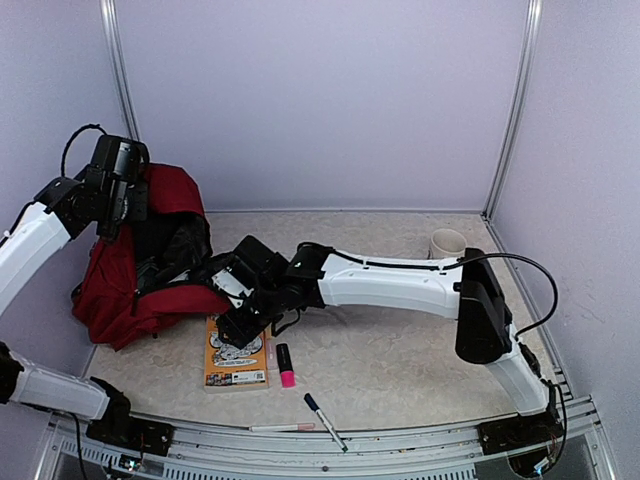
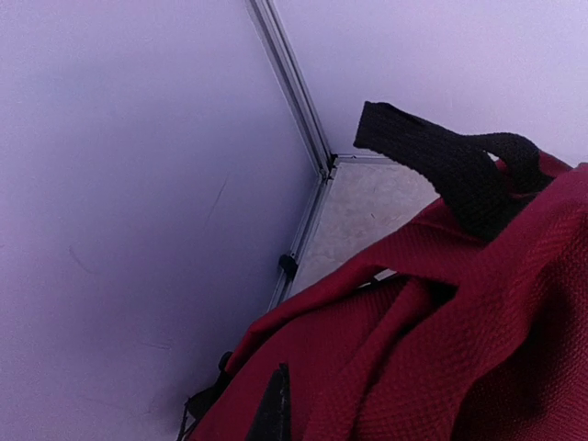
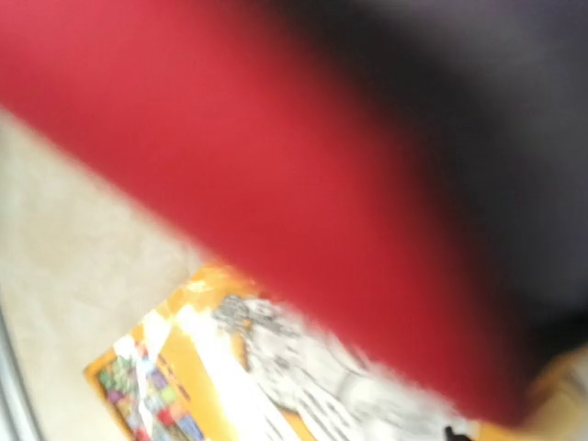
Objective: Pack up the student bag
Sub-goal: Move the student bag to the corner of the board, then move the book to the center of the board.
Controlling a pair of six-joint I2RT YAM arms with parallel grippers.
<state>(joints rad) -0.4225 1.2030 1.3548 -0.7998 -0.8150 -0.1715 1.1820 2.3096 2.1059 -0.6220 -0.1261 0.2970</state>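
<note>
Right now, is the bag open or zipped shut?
Open: the student bag gapes, dark interior showing, and the left hand holds its top edge up.

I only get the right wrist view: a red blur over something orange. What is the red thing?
Observer: A bag, slumped at the left end of the table; the top view shows it whole.
Operator: Is anything holding it?
Observer: The left fingers are shut on its top edge, holding that part up.
Operator: Is anything else lying around?
Observer: A pink marker and a pen lie to the right of the orange book, outside the bag.
</note>
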